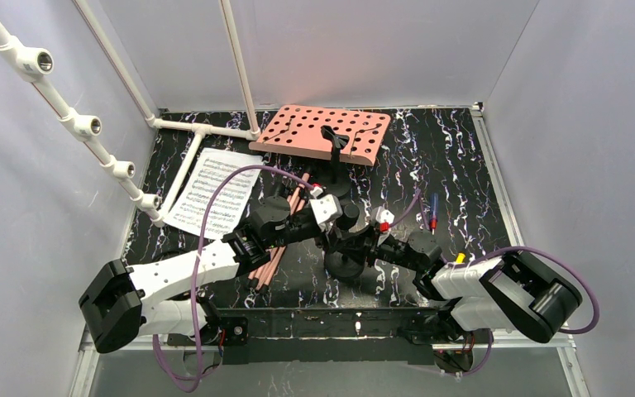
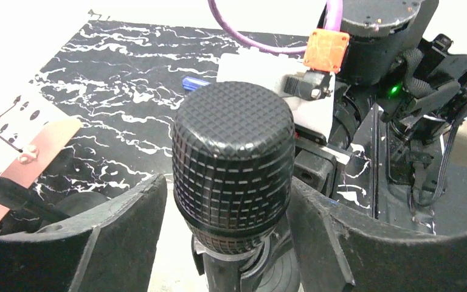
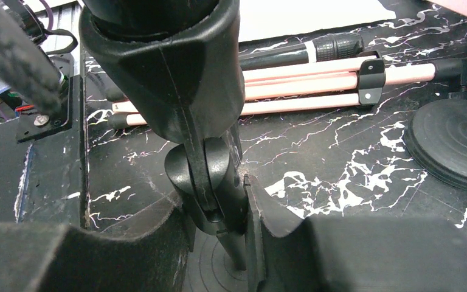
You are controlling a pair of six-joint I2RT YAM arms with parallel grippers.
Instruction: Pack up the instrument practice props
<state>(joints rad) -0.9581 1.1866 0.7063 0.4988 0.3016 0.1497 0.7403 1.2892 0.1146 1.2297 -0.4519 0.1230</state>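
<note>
A black microphone (image 1: 347, 217) stands on its round base (image 1: 345, 265) at the table's middle. My left gripper (image 1: 336, 213) is closing on its mesh head (image 2: 234, 152), one finger on each side. My right gripper (image 1: 370, 245) is shut on the stand's swivel joint (image 3: 210, 182) just above the base. Another black stand is behind, in front of the salmon-pink perforated desk (image 1: 322, 132), and its base shows in the right wrist view (image 3: 456, 146). The folded pink tripod legs (image 1: 277, 248) lie flat under my left arm. A sheet-music page (image 1: 211, 192) lies at the left.
A white pipe frame (image 1: 91, 128) runs along the left wall and back left corner. A blue and red pen (image 1: 433, 211) lies right of centre. White walls close in the black marbled mat (image 1: 463, 165).
</note>
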